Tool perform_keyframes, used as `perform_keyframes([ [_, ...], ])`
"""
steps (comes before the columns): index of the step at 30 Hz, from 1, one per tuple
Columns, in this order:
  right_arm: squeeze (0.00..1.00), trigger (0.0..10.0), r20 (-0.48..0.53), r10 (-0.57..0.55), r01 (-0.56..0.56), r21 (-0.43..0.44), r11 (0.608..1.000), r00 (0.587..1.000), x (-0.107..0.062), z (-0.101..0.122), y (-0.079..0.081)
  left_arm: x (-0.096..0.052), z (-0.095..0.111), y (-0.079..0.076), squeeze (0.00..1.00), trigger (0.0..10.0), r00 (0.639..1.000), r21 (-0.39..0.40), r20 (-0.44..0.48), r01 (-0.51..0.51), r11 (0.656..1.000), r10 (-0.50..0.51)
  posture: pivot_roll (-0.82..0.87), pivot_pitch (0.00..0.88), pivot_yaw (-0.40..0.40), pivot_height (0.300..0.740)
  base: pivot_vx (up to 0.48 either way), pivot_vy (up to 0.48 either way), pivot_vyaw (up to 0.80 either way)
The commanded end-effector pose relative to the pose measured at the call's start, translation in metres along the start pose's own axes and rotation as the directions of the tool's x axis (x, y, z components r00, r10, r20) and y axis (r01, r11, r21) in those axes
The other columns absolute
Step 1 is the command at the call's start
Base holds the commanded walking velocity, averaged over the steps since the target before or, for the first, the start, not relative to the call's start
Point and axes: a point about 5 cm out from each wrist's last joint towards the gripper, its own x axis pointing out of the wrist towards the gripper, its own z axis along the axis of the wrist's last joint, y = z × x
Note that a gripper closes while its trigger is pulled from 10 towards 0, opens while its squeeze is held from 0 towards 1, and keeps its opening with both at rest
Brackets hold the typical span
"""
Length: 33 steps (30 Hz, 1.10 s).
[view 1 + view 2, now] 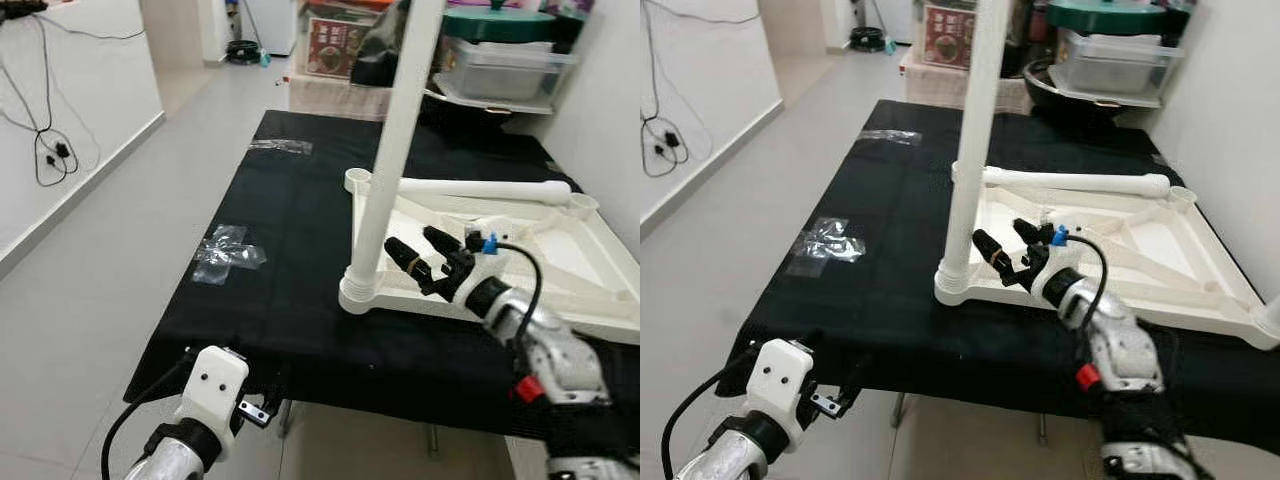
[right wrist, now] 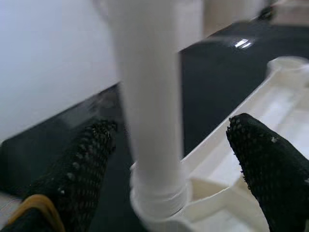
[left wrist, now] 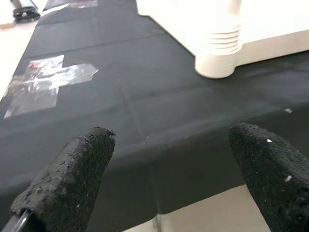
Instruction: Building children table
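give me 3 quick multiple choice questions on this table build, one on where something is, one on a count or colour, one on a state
1. Where does the loose white leg lie?
A. across the upturned tabletop's far end
B. on the floor
C. in the left gripper

2. What colour is the cloth under the parts?
A. red
B. black
C. yellow

3. How are the right gripper's fingers?
A. shut on the upright leg
B. shut on the cloth
C. open beside the upright leg

Answers:
1. A, it rests on the tabletop between its two far corner sockets.
2. B, the cloth is black.
3. C, the right wrist view shows both fingers spread with the upright leg between them, untouched.
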Motion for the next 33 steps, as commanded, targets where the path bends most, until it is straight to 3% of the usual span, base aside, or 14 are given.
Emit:
perform_keyframes([
  [1,1.0,10.0,-0.097,0.096,-0.095,0.014,0.995,0.991,-0.008,-0.013,-0.001,-0.002,0.002,-0.002,0.0,10.0,1.0,-0.015,0.003,0.005,1.0,-0.004,0.14,0.101,-0.119,0.74,0.0,0.0,0.0],
  [3,1.0,10.0,-0.119,0.12,-0.12,0.009,0.993,0.986,-0.011,-0.014,-0.002,-0.002,0.003,-0.002,0.0,10.0,1.0,-0.015,0.003,0.004,1.0,-0.004,0.14,0.101,-0.119,0.74,0.0,0.0,0.0],
  [4,0.0,10.0,-0.18,0.191,-0.194,-0.002,0.981,0.965,-0.021,-0.014,-0.01,-0.003,0.003,-0.002,0.0,10.0,1.0,-0.015,0.006,0.008,1.0,-0.008,0.13,0.102,-0.118,0.74,0.0,0.0,0.0],
  [7,0.0,10.0,-0.201,0.266,-0.267,0.018,0.963,0.943,-0.031,-0.007,-0.017,-0.003,0.002,-0.002,0.0,10.0,1.0,-0.011,-0.001,0.009,1.0,-0.009,0.13,0.101,-0.115,0.74,0.0,0.0,0.0],
  [9,0.0,10.0,-0.19,0.251,-0.254,0.009,0.967,0.949,-0.028,-0.004,-0.02,-0.003,0.002,-0.002,0.0,10.0,1.0,-0.012,0.0,0.009,1.0,-0.009,0.13,0.099,-0.115,0.74,0.0,0.0,0.0],
  [14,0.0,10.0,-0.139,0.2,-0.201,0.011,0.98,0.97,-0.013,0.007,-0.026,-0.002,0.003,-0.003,0.0,10.0,1.0,-0.009,0.006,0.014,1.0,-0.014,0.14,0.099,-0.116,0.74,0.0,0.0,0.0],
  [33,0.0,10.0,-0.021,0.189,-0.189,-0.01,0.982,0.982,0.011,0.021,-0.028,-0.003,0.004,-0.004,0.0,10.0,1.0,-0.009,0.007,0.021,1.0,-0.021,0.14,0.101,-0.115,0.74,0.0,0.0,0.0],
])
